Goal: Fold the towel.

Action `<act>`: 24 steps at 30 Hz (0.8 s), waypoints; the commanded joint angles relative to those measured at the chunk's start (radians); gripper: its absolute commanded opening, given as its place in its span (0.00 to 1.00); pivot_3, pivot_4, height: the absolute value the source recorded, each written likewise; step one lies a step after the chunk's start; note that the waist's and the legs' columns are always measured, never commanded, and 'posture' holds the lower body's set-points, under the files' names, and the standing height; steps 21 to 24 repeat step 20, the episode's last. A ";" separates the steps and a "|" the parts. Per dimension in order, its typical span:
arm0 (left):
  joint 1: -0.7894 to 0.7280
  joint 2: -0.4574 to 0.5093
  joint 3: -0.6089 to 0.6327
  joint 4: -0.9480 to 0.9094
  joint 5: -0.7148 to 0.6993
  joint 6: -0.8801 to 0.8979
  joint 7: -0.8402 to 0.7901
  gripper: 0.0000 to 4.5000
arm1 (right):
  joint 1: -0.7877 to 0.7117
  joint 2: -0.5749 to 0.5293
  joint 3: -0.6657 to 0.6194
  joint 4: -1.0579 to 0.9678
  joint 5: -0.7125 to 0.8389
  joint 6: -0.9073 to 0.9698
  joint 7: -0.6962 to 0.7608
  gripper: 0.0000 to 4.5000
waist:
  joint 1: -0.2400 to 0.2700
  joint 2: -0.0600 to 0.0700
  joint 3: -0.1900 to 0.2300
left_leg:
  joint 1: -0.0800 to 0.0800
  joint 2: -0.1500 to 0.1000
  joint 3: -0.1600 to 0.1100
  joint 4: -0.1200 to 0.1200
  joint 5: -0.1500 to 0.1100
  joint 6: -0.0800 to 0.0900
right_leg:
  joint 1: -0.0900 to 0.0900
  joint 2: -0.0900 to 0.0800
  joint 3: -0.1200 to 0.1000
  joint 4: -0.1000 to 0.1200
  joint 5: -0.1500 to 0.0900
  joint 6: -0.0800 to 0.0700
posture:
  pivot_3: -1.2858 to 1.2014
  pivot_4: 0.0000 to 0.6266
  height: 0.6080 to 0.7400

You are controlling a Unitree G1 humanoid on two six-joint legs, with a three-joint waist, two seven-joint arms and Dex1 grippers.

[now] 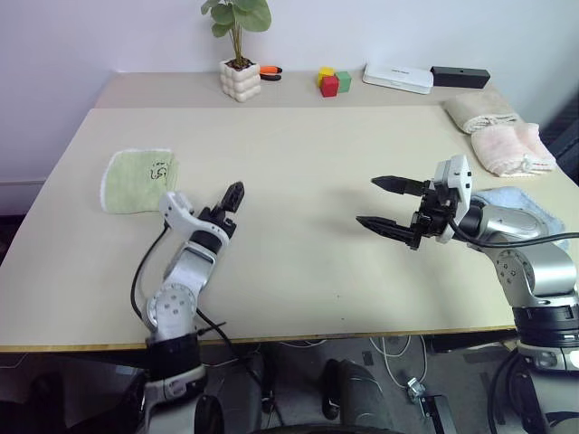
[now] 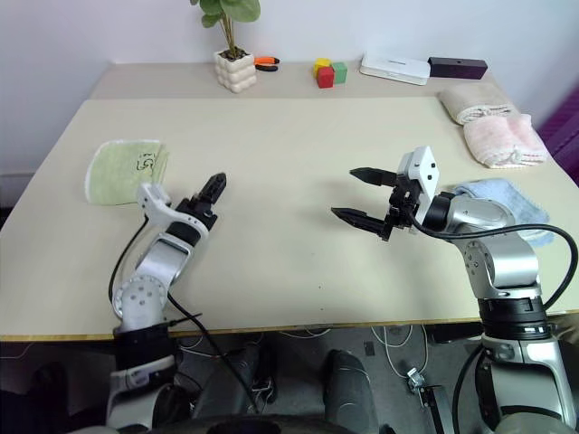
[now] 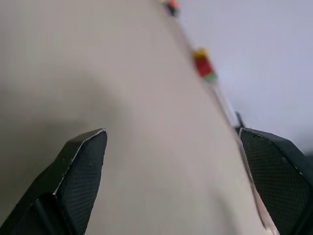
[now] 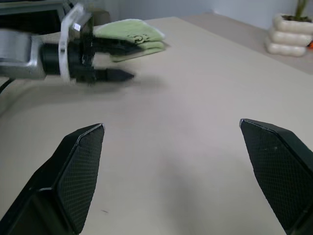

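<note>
The towel (image 1: 137, 181) is light green and lies folded at the left of the table (image 1: 298, 271), with a small dark mark on top. My left gripper (image 1: 232, 201) hovers open to the right of the towel, apart from it, pointing toward the far side of the table. In the left wrist view its fingers (image 3: 83, 161) stand wide with only bare table between them. My right gripper (image 1: 368, 201) is open over the table's right half, pointing left toward the left gripper (image 4: 128, 59) and the towel (image 4: 132, 33), and it holds nothing.
Along the far edge stand a potted plant (image 1: 240, 80), an orange-handled tool (image 1: 270, 70), coloured blocks (image 1: 333, 81), a white box (image 1: 398, 78) and a black box (image 1: 460, 76). Folded beige (image 1: 479, 110), pink (image 1: 511, 149) and light blue (image 1: 529, 203) towels lie at the right.
</note>
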 commanded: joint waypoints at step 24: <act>-0.117 0.442 -0.179 0.362 0.330 -0.368 -0.962 0.98 | 0.109 -0.134 -0.149 -0.081 0.035 0.046 -0.002 1.00 | 0.008 0.004 0.001 | -0.004 0.000 0.002 -0.002 0.000 -0.001 | -0.010 -0.003 0.001 0.000 0.000 0.000 | 0.52 0.24 1.00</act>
